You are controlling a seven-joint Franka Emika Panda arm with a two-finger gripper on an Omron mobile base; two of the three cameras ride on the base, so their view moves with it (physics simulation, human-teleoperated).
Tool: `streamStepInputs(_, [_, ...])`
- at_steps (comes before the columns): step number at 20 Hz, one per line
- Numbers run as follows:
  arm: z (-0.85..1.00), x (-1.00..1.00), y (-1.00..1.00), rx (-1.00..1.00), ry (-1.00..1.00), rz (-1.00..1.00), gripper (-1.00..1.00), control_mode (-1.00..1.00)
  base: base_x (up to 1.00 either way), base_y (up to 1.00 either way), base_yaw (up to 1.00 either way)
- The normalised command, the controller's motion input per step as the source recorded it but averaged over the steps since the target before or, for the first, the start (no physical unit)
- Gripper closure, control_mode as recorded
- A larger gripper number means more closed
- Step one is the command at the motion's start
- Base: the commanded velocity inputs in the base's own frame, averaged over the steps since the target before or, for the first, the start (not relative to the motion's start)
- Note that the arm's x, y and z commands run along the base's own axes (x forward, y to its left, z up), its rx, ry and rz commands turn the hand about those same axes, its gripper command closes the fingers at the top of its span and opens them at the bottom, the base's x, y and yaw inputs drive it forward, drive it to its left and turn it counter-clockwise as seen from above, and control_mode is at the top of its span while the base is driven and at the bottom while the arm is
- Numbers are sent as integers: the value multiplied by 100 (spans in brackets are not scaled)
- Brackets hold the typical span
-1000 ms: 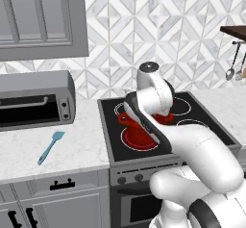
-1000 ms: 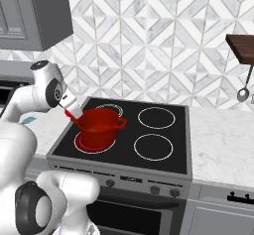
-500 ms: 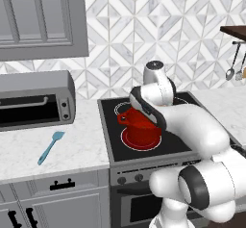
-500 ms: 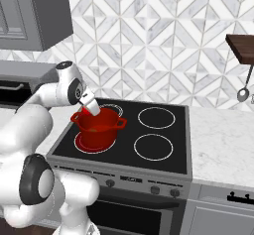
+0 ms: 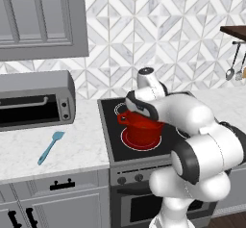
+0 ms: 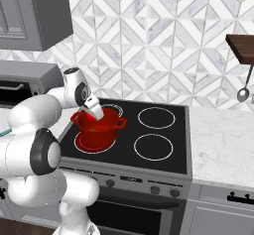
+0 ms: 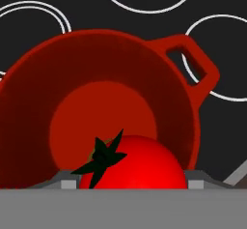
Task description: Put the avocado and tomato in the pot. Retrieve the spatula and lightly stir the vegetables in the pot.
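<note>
Here, in the left base view, the pot [image 5: 142, 129] sits at centre frame on the front left burner of the black stove [image 5: 111, 140], with the white arm curling over it from the lower right. The jaws [image 5: 142, 110] hang just above the pot's rim, but from this side I cannot tell what they hold. The spatula [image 5: 50, 147] lies on the marble desk [image 5: 72, 145] at left of frame, well apart from the pot, below the toaster oven [image 5: 33, 99].

In the right base view, the pot [image 6: 97, 129] stands left of centre on the stove [image 6: 163, 154], one loop handle pointing right. The jaws [image 6: 95, 111] tilt down over its near left rim, their tips hidden against the red of the pot. A metal utensil [image 6: 243, 94] hangs under the wooden shelf [image 6: 241, 47] at right of frame.

In the hand view, the tomato [image 7: 137, 164] fills the lower centre, its dark stem star turned up, and it sits between the jaws, which are closed on it. Beyond it lies the pot [image 7: 38, 78], its red floor bare where visible, one loop handle at upper right. The avocado cannot be made out.
</note>
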Motion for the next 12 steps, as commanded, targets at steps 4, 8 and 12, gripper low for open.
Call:
streamStepInputs(4, [-45, 5, -16, 0, 4, 0, 100, -100, 0, 0, 0])
streamStepInputs(8, [-29, 0, -18, 0, 0, 0, 100, -100, 0, 0, 0])
streamStepInputs(12, [-22, 0, -13, 0, 0, 0, 100, -100, 0, 0, 0])
